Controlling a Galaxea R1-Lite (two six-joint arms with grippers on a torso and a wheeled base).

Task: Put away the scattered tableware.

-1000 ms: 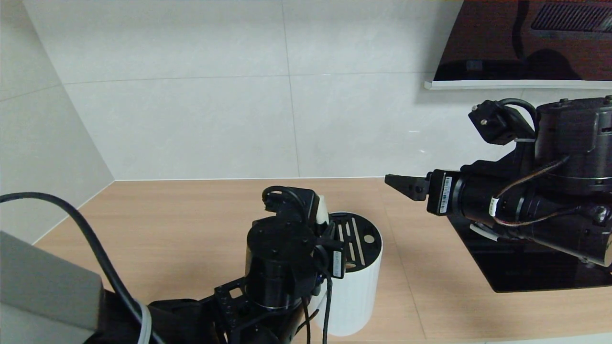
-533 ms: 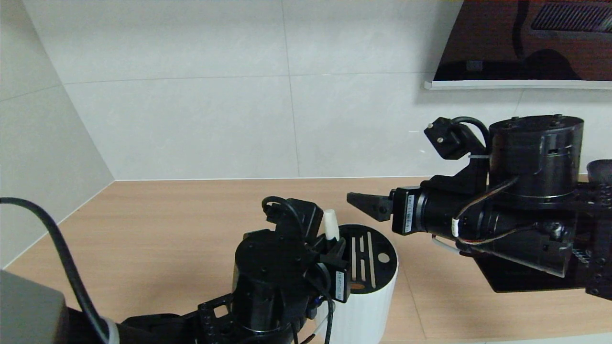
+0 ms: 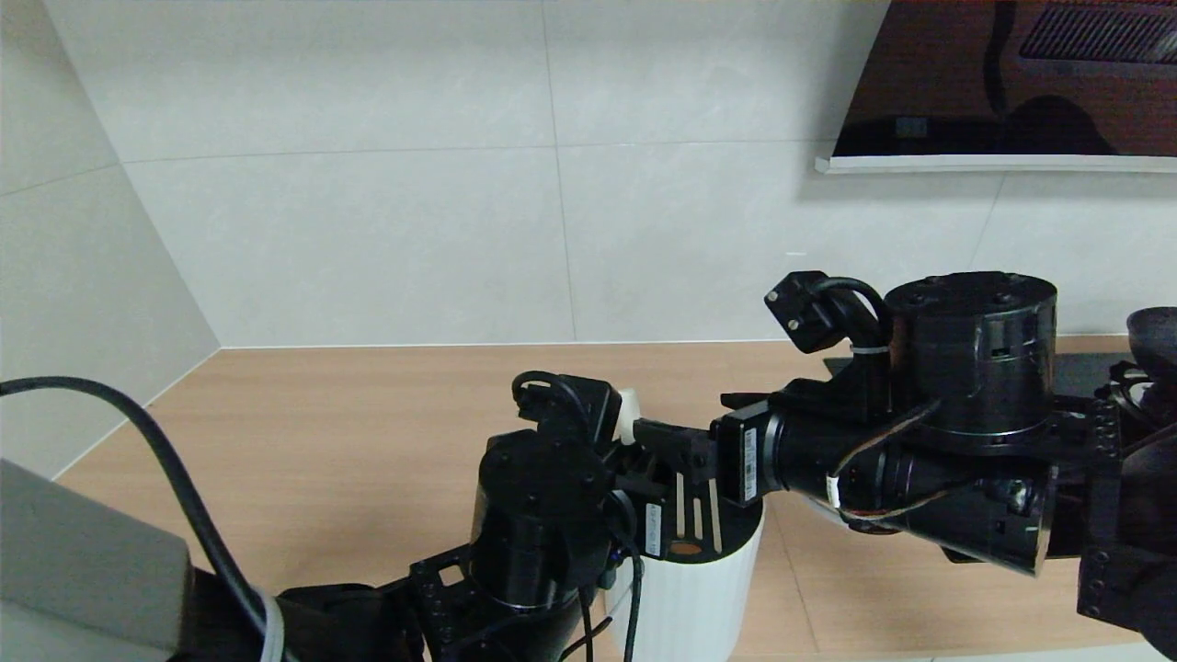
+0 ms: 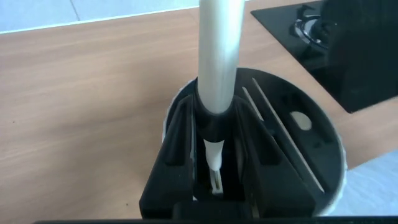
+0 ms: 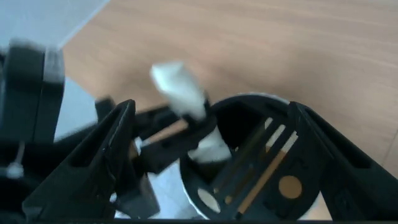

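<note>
A white ribbed cylindrical holder (image 3: pixel 685 588) with a black slotted top (image 4: pixel 292 118) stands on the wooden counter. My left gripper (image 3: pixel 642 471) sits over its top, shut on a white-handled utensil (image 4: pixel 217 50) that stands upright. The utensil's lower part shows below the fingers (image 4: pixel 180 143), going down into the holder. The white handle tip (image 3: pixel 629 411) pokes up above the gripper. My right gripper (image 3: pixel 690 425) reaches in level from the right, just above the holder. It is open, one finger (image 5: pixel 115 146) on each side of the white handle (image 5: pixel 180 90), and I cannot tell if it touches.
A black cooktop (image 4: pixel 348 56) is set into the counter to the right of the holder. A dark range hood (image 3: pixel 1011 83) hangs at the upper right. Tiled walls close the back and left. Bare wooden counter (image 3: pixel 349 432) lies to the left.
My right arm has swung left across the counter until its open fingers straddle the white handle. The left gripper has stayed over the holder, still holding the utensil.
</note>
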